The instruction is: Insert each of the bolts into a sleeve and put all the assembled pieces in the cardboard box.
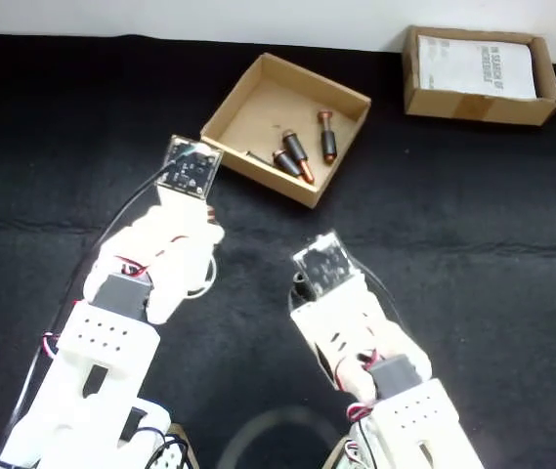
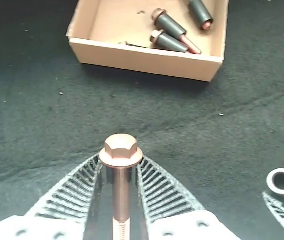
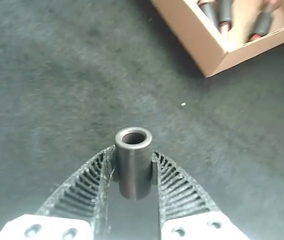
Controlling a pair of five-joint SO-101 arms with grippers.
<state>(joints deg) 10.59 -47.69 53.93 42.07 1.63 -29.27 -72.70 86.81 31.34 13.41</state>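
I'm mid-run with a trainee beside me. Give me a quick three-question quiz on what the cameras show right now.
1. True or false: the cardboard box near the left gripper is empty.
2. How many assembled pieces lie in it? A two, B three, C five.
3. Fill in: the left gripper holds a bolt; the right gripper holds a ____.
Key: 1 false; 2 B; 3 sleeve.

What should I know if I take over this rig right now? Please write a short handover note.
Left end effector: shut on a bolt.
Right end effector: shut on an empty sleeve.
Cardboard box: three assembled pieces lie inside.
Done: those three.
To do: push the bolt into the sleeve, then put that piece in the box.
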